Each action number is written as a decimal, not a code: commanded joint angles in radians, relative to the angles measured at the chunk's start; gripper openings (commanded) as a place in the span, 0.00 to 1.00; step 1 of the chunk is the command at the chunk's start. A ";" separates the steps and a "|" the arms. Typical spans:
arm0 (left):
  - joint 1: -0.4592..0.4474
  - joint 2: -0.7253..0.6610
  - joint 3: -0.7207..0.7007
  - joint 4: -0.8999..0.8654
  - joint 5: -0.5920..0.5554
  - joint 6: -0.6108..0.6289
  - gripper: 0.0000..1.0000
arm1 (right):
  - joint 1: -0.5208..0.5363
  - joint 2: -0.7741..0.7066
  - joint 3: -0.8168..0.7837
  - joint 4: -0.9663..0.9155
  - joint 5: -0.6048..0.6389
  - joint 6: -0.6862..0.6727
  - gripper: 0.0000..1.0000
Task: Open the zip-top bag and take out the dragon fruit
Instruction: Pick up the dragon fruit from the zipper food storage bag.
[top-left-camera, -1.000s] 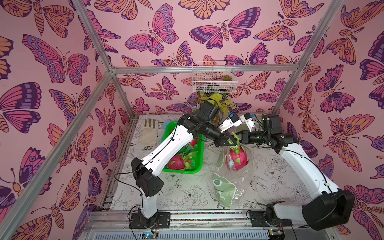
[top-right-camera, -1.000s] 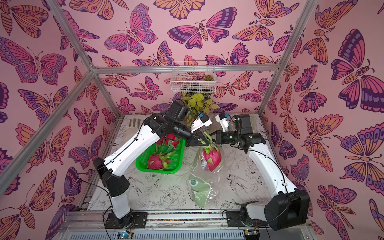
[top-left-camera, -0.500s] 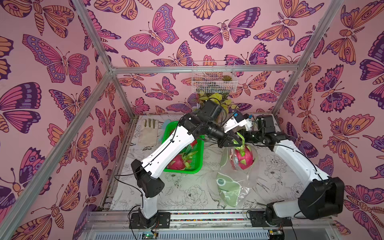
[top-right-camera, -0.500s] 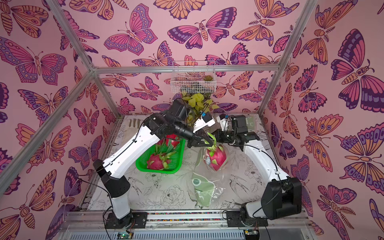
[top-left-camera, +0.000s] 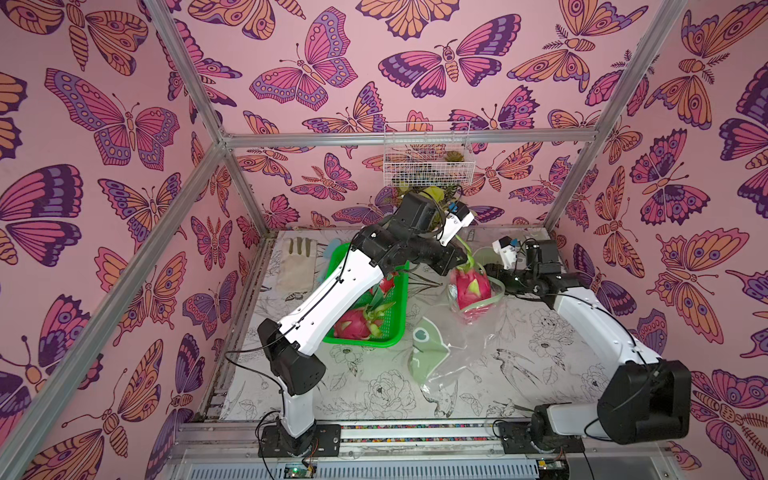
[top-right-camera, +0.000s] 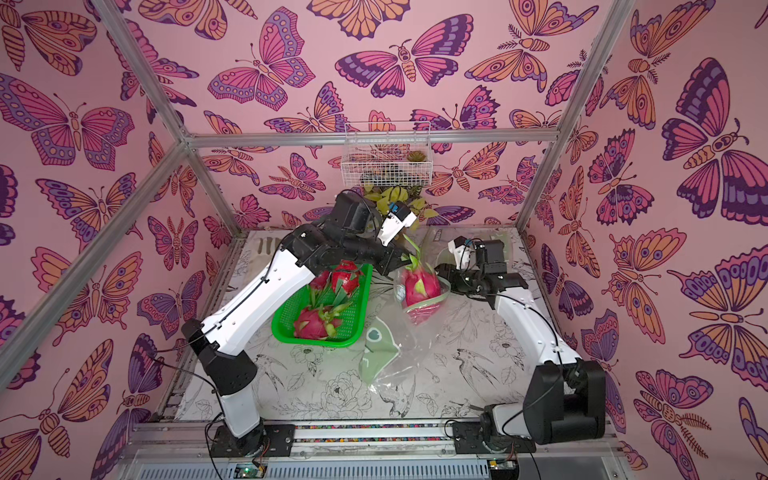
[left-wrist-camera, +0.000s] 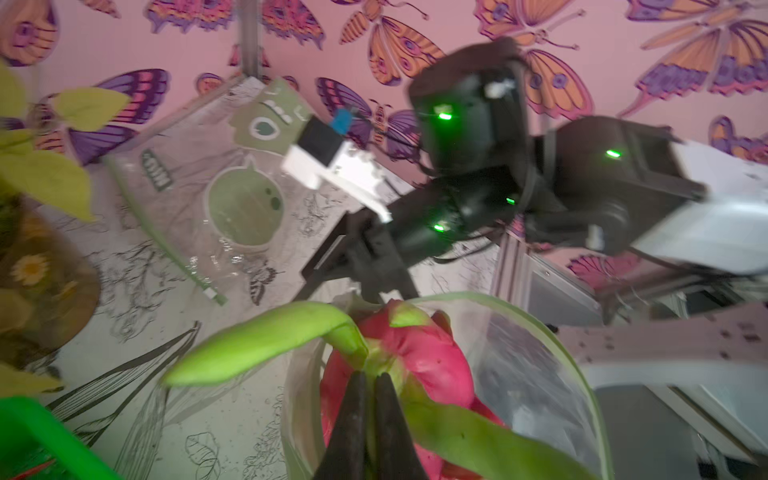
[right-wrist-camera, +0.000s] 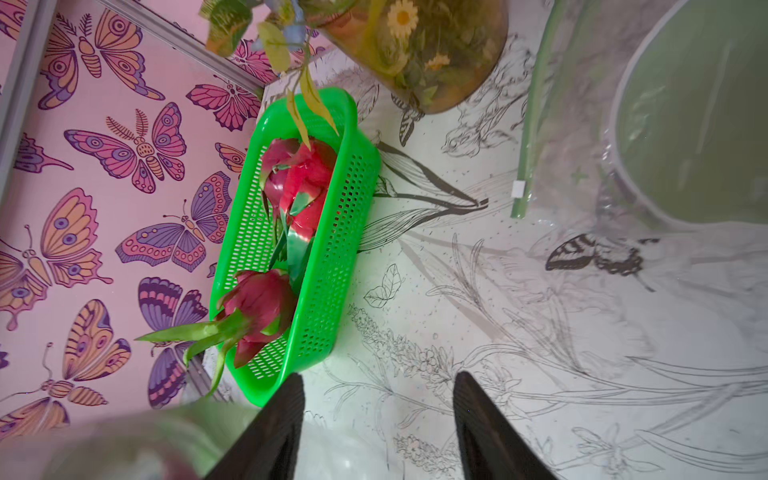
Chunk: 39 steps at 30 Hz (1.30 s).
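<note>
We see the left end effector (left-wrist-camera: 371, 380) pinched shut on the leafy crown of the dragon fruit (top-left-camera: 471, 286), which sits in the open mouth of the zip-top bag (top-left-camera: 461, 353) above the table (top-left-camera: 540, 374). The right end effector (right-wrist-camera: 378, 382) stands wide and empty beside the bag. Two other dragon fruits (top-left-camera: 357, 324) lie in the green basket (top-left-camera: 361, 341).

In a top view the left arm (top-left-camera: 340, 291) covers part of the green basket (top-left-camera: 365, 341) and most of the rear dragon fruit (top-left-camera: 386, 284) in it. Beside the basket, the bagged dragon fruit (left-wrist-camera: 424, 353) runs off the left wrist view's edge. The right arm (left-wrist-camera: 469, 124) beyond it is blurred.
</note>
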 joint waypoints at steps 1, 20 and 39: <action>0.003 -0.045 -0.009 0.080 -0.271 -0.168 0.00 | -0.012 -0.093 -0.028 -0.035 0.061 -0.031 0.69; 0.002 0.008 0.041 0.148 -0.381 -0.433 0.00 | 0.039 -0.265 -0.304 0.396 -0.018 -0.030 0.99; 0.035 -0.020 0.055 0.198 -0.111 -0.567 0.00 | 0.063 -0.078 -0.312 0.424 0.212 -0.140 0.96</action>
